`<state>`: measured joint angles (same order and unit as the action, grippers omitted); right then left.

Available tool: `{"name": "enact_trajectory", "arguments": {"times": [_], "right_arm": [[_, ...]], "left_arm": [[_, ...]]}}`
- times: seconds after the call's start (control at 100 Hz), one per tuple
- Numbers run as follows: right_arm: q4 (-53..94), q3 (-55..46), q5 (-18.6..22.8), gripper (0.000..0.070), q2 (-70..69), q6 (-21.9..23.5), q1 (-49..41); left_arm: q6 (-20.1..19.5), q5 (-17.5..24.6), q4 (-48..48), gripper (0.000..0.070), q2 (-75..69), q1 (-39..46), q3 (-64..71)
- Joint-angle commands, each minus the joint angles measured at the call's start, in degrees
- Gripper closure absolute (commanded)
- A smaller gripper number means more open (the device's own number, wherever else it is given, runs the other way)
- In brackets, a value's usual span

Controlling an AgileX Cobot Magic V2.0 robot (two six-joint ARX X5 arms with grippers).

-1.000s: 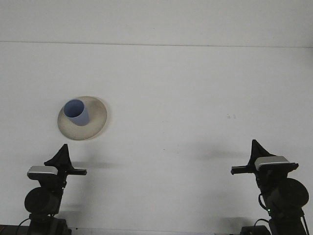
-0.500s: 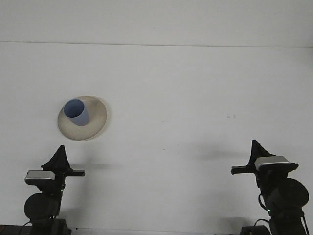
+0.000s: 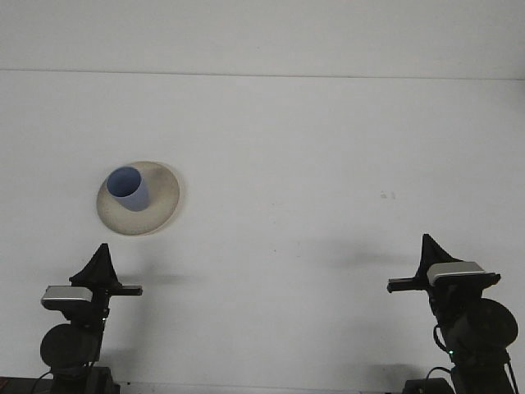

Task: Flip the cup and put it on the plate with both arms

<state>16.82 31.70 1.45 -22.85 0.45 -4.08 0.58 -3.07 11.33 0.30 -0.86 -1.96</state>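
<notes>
I see the blue cup (image 3: 129,188) standing mouth-up on the cream plate (image 3: 161,205), which sits on the white surface (image 3: 328,164) at the left, a little beyond my left arm. My left claw (image 3: 101,258) is at the near left and my right claw (image 3: 426,250) at the near right, both apart from cup and plate, holding and touching nothing. Each shows only as a dark pointed shape, so I cannot tell how far either one is parted.
</notes>
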Motion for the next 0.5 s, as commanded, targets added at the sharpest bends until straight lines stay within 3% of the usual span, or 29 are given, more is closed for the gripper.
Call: {"name": "enact_trajectory", "arguments": {"times": [0.0, 0.49], "right_arm": [[-0.8, 0.5, 0.0, 0.07, -0.1, 0.9, -0.1], [-3.2, -1.3, 0.0, 0.07, 2.4, 0.8, -0.1]], "left_arm": [[0.1, -0.1, 0.7, 0.0689, -0.1, 0.1, 1.2], [0.1, -0.1, 0.7, 0.0689, -0.1, 0.1, 1.2]]}}
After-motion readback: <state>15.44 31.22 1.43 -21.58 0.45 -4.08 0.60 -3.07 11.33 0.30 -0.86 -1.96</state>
